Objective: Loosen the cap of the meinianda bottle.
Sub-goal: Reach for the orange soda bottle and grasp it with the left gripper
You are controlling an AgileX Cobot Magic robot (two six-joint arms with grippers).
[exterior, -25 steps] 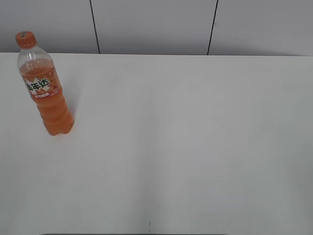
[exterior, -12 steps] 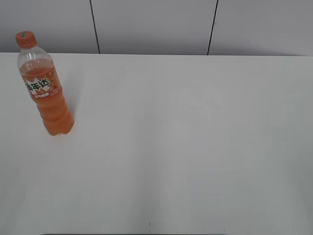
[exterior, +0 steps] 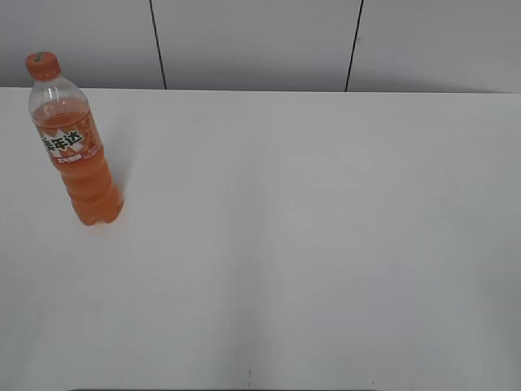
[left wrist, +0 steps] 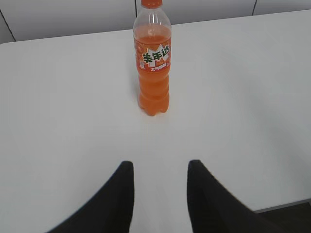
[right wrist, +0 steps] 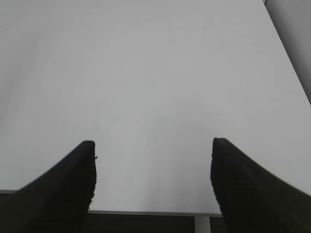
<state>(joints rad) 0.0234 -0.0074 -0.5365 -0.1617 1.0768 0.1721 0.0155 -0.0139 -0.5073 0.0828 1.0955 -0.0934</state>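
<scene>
The meinianda bottle (exterior: 77, 151) stands upright at the far left of the white table (exterior: 309, 228), full of orange drink, with its orange cap (exterior: 42, 64) on top. It also shows in the left wrist view (left wrist: 154, 63), straight ahead of my left gripper (left wrist: 159, 167), and the cap (left wrist: 151, 2) is cut by the top edge. My left gripper is open and empty, well short of the bottle. My right gripper (right wrist: 153, 148) is open wide and empty over bare table near the front edge. Neither gripper shows in the exterior view.
A grey panelled wall (exterior: 260, 41) runs behind the table. The table's front edge (right wrist: 146, 212) lies just under my right gripper, and its right edge (right wrist: 291, 63) shows in the right wrist view.
</scene>
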